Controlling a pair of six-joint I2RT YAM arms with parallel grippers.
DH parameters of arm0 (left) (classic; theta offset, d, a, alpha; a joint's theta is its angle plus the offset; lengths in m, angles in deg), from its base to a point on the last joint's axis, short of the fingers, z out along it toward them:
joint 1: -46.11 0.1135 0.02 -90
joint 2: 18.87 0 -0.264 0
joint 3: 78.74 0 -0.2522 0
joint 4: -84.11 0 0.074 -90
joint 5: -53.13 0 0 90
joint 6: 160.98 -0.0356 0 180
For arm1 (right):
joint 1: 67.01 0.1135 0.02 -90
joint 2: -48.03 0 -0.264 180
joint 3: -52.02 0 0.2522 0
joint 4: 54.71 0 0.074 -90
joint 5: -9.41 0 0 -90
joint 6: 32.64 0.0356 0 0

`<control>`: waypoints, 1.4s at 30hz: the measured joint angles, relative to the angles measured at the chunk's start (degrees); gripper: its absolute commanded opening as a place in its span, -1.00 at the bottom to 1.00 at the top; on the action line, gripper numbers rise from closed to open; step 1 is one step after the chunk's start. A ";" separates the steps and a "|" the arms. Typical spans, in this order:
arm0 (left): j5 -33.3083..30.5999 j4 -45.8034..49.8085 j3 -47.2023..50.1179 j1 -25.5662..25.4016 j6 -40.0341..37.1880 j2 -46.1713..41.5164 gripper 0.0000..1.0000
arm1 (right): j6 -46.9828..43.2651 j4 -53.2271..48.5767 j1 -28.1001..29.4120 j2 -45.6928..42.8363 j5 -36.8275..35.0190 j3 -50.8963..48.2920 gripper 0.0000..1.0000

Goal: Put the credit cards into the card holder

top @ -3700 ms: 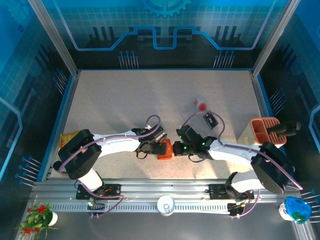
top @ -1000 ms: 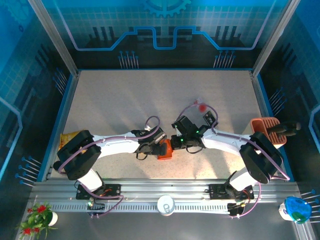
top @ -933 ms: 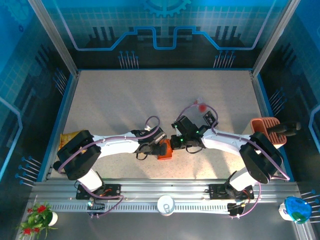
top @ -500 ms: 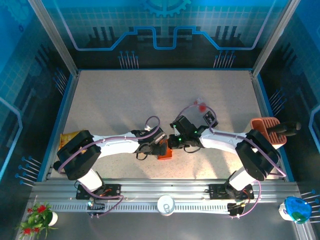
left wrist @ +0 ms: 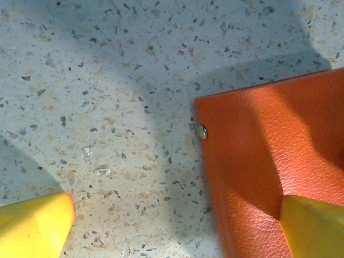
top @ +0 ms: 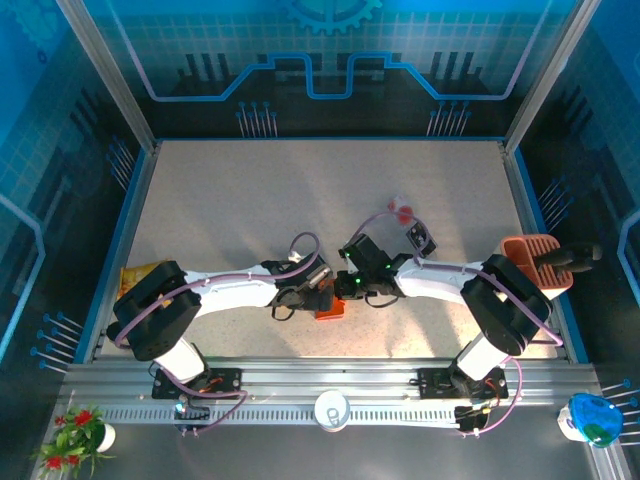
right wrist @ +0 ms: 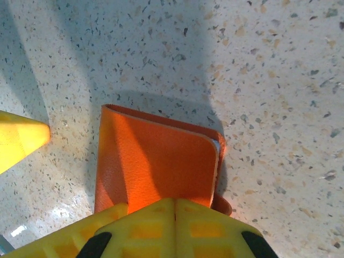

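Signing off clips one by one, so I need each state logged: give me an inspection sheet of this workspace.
Surface: speckled table, no spill seen.
Job's things: orange card holder lying flat between the grippers; dark card loose behind it, beside a small reddish item, unclear.
Clutter: terracotta bin at right edge; yellow item at left edge.
Grippers: left gripper open, straddling the card holder's edge; right gripper shut, tips over the card holder's edge.
Cables: purple cables looped along both arms.
Surroundings: blue walls; paper cup and potted plant on front rail.
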 measured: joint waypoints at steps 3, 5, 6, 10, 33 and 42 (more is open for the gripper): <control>-0.02 -0.09 0.09 0.00 0.00 -0.07 0.98 | 0.39 1.27 0.00 0.00 0.02 -0.70 -1.00; -0.04 -0.17 0.13 0.00 0.00 -0.07 0.99 | 0.59 2.05 0.04 -0.02 0.02 -1.14 -1.00; -0.04 -0.17 0.13 0.00 0.00 -0.07 0.99 | 0.68 2.38 0.07 -0.04 0.02 -1.33 -1.00; -0.17 -0.17 0.13 0.00 0.00 -0.07 0.98 | 1.27 3.91 0.35 -0.26 -0.26 -2.27 -1.00; -0.20 -0.02 0.42 0.00 -0.17 -0.28 0.98 | 5.62 19.50 9.51 -4.17 -18.95 -12.59 -1.00; -0.20 -0.20 0.52 0.00 -0.20 -0.39 0.98 | 6.40 26.95 13.62 -4.33 -26.64 -16.65 -1.00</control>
